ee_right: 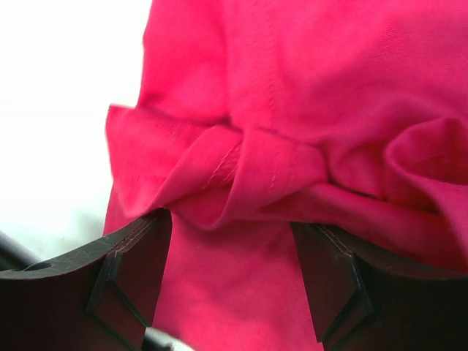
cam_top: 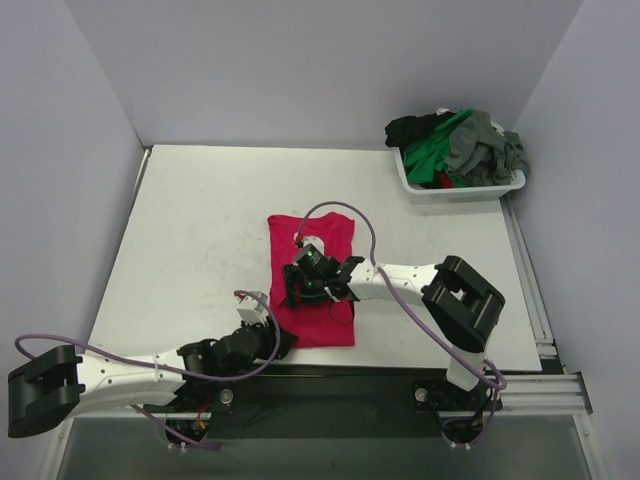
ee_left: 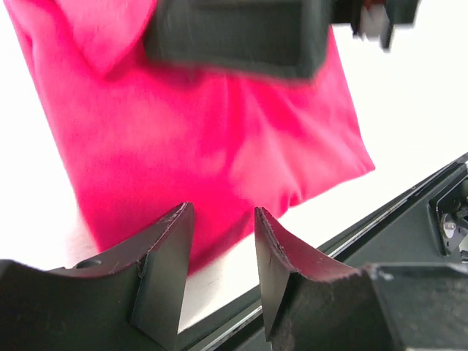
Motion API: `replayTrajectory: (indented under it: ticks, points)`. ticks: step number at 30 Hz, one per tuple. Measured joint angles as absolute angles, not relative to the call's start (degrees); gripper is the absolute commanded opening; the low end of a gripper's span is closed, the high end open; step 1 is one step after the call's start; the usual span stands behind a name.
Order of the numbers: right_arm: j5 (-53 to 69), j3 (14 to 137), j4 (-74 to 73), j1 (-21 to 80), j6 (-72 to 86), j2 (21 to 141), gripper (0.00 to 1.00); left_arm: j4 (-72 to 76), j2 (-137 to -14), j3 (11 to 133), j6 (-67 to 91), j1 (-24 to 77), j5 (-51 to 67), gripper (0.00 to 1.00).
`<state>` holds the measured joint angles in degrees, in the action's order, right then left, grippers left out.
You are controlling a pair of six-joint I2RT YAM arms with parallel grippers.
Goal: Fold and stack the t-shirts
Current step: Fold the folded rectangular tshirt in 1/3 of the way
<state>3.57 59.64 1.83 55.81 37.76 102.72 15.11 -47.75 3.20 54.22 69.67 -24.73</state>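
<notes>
Near edge, left: the left gripper point(cam_top: 283, 343) lies low at the near-left corner of the crimson-red cloth t-shirt point(cam_top: 335, 230), its 2 fingers point(ee_left: 172, 252) moderately parted and gripping nothing. The t-shirt lies folded into a narrow rectangle at the centre of the white table point(cam_top: 200, 230). Centre: the right gripper point(cam_top: 296, 288) is pressed down on the t-shirt's left half, jaws wide, straddling a bunched fold of the red cloth. Far right: 1 white plastic basket point(cam_top: 460, 190) holds the heaped green, grey and black cloth t-shirts point(cam_top: 470, 145).
</notes>
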Motion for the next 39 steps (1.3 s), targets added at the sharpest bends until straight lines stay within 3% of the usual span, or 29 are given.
replayTrajectory:
  ticks: [21, 33, 39]
  points:
    - [-4.27, 79.0, -3.6, 46.74, 30.06, 110.48, 0.68, 9.76, -44.56, 2.81, 56.31, 69.67, -24.88, 0.5]
    - [-4.32, 71.31, -4.6, 46.85, 28.36, 102.37, 0.68, 8.27, -47.05, 7.05, 50.65, 69.67, -25.17, 0.5]
    - [-4.27, 67.48, -4.49, 48.6, 28.45, 97.23, 0.68, 12.88, -55.37, 14.48, 45.58, 69.65, -25.08, 0.5]
